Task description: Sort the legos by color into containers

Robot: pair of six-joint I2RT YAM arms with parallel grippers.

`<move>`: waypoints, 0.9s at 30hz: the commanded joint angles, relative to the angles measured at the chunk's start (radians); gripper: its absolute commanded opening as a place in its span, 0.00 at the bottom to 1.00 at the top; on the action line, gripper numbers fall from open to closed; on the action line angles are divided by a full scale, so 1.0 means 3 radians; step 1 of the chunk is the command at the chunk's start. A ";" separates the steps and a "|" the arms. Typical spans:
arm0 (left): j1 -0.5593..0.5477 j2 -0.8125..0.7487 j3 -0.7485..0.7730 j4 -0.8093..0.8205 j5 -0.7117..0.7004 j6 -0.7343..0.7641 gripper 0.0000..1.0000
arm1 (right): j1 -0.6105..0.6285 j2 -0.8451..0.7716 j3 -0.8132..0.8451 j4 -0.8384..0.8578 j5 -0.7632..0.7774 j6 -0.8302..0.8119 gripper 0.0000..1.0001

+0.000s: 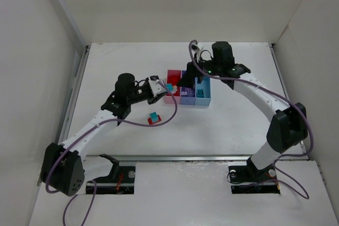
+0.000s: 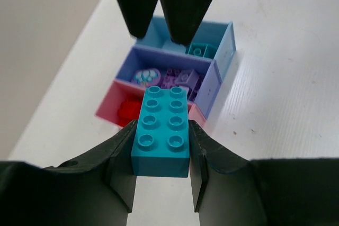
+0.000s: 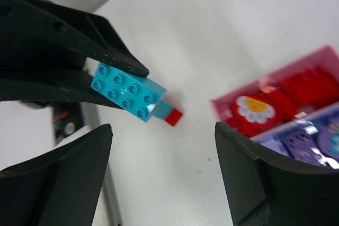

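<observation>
Bins (image 2: 226,46) at frame centre hold sorted red, purple and teal bricks. Left gripper (image 1: 159,87) clamps a teal brick (image 2: 161,130) just left of them. Right gripper (image 3: 163,130) hangs above, jaws apart. A red-teal clump (image 1: 153,118), apparently joined, lies unsorted lower left.

A brick clump (image 1: 153,118) lies on the table (image 1: 228,125) left of the containers (image 1: 203,102).

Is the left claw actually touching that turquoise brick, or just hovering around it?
Touching. The left wrist view shows the left gripper pressed flat against both sides of the teal brick, no gap.
</observation>
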 commanded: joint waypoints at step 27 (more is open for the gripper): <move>-0.0106 -0.0278 -0.0069 0.0696 0.0724 0.0424 0.00 | 0.0181 0.0388 0.0411 0.0285 -0.1640 0.0192 0.24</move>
